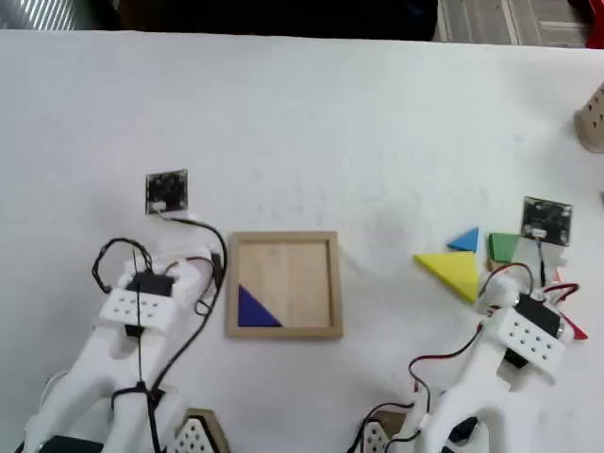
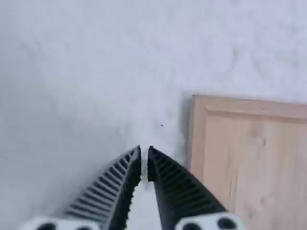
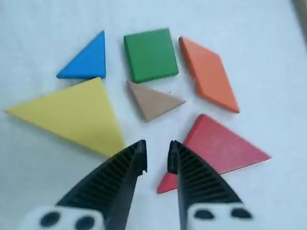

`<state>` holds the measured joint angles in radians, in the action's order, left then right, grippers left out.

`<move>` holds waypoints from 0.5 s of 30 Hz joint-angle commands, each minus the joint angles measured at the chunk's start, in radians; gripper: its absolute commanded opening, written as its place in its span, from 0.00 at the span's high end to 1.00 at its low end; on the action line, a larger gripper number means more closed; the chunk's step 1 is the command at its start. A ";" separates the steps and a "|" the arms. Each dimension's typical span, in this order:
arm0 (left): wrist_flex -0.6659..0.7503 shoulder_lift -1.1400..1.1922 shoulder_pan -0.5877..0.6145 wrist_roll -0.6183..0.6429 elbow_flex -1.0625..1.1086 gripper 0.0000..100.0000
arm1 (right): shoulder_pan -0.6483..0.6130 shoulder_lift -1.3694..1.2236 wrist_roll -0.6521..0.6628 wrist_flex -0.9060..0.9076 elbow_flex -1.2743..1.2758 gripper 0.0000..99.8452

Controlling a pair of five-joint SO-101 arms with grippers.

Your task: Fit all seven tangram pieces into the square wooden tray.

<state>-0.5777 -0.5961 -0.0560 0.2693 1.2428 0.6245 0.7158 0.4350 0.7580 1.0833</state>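
Fingers, left [image 2: 120,179]: nearly closed, holding nothing, tips over bare table [image 2: 72,72].

Tray [image 2: 197,139]: square, wood, just beside those fingertips, its rim running alongside them. One indigo triangle [image 1: 253,310] sits in a corner on the side next to those fingers, long edge facing the tray's middle.

Loose pieces, six, well apart from the tray and fanned ahead of the other arm:
- yellow triangle [image 3: 76,112], long edge slanting in to a corner just before the fingertips, square corner pointing away toward blue triangle [image 3: 88,60]
- green square [image 3: 150,54], farthest ahead
- tan triangle [image 3: 151,100], straight ahead of the tips
- orange parallelogram [image 3: 208,74], long axis slanting away
- red triangle [image 3: 216,148], one corner just beside a fingertip

Handling, judged: thin, stiff, light, smooth. Likely to skid if nudged. Best taken across two opposite flat edges, never by a point.

Fingers, right [image 3: 120,175]: narrow gap, holding nothing, poised between yellow and red.
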 commanded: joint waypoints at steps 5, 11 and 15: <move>0.028 0.008 0.008 -0.003 -0.058 0.94 | 0.147 -0.183 0.118 0.159 -0.361 0.92; 0.008 0.005 0.013 -0.002 -0.101 0.94 | 0.177 -0.509 0.193 0.280 -0.586 0.92; -0.072 0.005 0.008 0.000 -0.143 0.94 | 0.166 -0.647 0.199 0.326 -0.715 0.92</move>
<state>-0.5915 -0.5869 -0.0483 0.2693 1.1815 0.7933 0.1266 0.6145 1.0526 0.4864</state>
